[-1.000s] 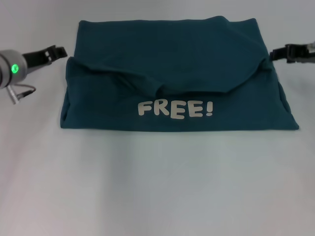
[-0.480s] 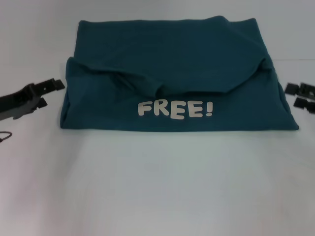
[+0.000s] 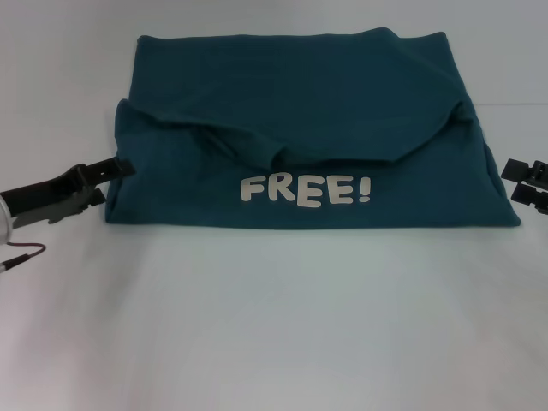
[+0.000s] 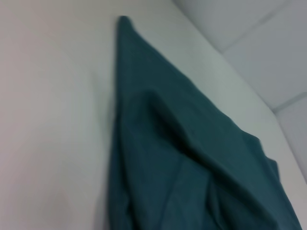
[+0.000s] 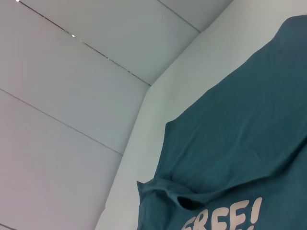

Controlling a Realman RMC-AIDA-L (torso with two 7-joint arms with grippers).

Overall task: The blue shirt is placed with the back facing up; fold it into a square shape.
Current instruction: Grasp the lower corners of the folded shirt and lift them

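blue shirt (image 3: 300,128) | folded, mid-frame on bench (image 3: 274,325), long axis left-right | left end effector (image 3: 118,175) unclenched, hovering above its lower-left edge | right end effector (image 3: 524,181) unclenched, just beside lower-right corner

It looked like a robot test lab rather than anyone's home: a bare white desk (image 3: 274,325) ran the whole width of the work area, with only a single blue shirt (image 3: 300,103) laid out on it. Behind the desk stood plain pale wall panels (image 5: 72,72) joined by thin seams, without decoration. Black mechanical arms reached in from both sides, the left hand (image 3: 116,175) and the right hand (image 3: 518,180) low by the cloth, which settled it as a staged bench for machine trials.
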